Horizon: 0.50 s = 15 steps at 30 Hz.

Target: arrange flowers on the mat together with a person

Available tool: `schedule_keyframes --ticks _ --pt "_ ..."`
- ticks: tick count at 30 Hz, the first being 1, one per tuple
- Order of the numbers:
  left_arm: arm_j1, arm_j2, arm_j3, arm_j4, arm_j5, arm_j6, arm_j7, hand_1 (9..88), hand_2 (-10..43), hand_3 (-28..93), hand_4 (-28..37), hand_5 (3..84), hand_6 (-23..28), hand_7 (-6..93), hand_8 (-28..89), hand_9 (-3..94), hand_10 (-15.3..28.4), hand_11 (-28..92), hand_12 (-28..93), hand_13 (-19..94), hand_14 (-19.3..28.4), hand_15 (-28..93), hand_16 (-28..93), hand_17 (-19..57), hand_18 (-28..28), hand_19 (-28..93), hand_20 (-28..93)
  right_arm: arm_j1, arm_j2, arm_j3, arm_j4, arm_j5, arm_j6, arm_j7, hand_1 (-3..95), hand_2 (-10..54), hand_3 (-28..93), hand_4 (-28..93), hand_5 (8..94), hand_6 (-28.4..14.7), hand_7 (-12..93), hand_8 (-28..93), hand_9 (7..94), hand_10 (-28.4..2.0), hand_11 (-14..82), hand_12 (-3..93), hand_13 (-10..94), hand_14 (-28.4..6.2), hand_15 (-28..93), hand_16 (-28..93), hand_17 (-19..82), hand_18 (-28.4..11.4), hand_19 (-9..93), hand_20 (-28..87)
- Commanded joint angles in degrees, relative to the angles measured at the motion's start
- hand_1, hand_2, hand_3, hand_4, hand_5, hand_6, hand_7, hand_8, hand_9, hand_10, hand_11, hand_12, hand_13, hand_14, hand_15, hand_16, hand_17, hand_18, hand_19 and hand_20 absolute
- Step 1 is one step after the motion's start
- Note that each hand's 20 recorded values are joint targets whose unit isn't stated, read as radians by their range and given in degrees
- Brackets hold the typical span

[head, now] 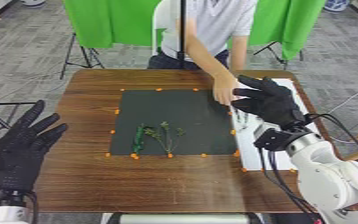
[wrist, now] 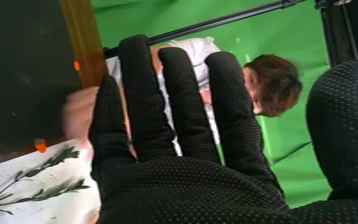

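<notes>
The brown counter (head: pixel 73 180) carries a dark mat (head: pixel 202 117) near its middle, the place for the arrangement, and beside it a white sheet (head: pixel 249 156), which probably serves as the supply side. The left robot hand (head: pixel 17 157) is over the counter's left edge, fingers open and holding nothing, likely kept aside to leave room. The right robot hand (head: pixel 269 104) is raised above the white sheet, also open and ungripping, its fingers extended; it seems placed to go for the next stem once the person's hand (head: pixel 223 91) is out of the way, that hand being where mat and sheet meet. Nothing like a vase holds the flowers: a dark green sprig (head: pixel 138 139) and a branching sprig (head: pixel 166 139) lie loose, side by side, on the mat's nearer part, while leafy stems (wrist: pixel 49 166) lie on the white sheet. Small orange markers (head: pixel 169 155) edge the mat, presumably as its guide.
</notes>
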Motion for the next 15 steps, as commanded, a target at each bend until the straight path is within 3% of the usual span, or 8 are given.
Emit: schedule_keyframes --ticks 1,9,15 --pt "-0.83 -1.87 -0.13 0.17 1.46 -0.54 -2.81 19.3 7.8 74 -28.3 30.9 3.0 10.1 -9 30.7 14.9 18 14 22 21.1 42 -3 -10.0 19.4 38 17 0.06 0.37 -0.45 0.04 0.24 0.31 -0.85 21.8 3.0 73 -26 52.8 -1.3 14 -12 53.1 -16.2 14.8 15.1 42 -18.8 47 11 4 -21.4 52 16" --pt "-1.24 -3.45 -0.41 -0.01 2.41 -0.98 -4.53 19.9 7.9 74 -28.2 30.9 3.1 10.2 -9 30.7 15.1 18 14 22 21.3 43 -3 -10.0 19.3 38 17 0.58 -2.04 0.22 0.22 1.14 -0.53 0.90 21.8 3.1 73 -26 53.0 -1.2 14 -12 53.5 -16.3 14.9 15.1 43 -18.7 47 11 4 -21.5 52 16" --pt "-1.17 -2.58 -0.49 -0.14 1.91 -0.66 -3.80 20.0 7.9 74 -28.3 30.9 3.1 10.4 -9 30.8 15.1 18 14 22 21.4 43 -3 -10.0 19.3 38 17 1.17 -2.60 -0.01 0.30 0.84 -0.98 1.01 21.7 3.1 73 -26 53.3 -1.1 14 -12 54.0 -16.3 15.1 15.1 43 -18.7 48 11 4 -21.4 52 16"
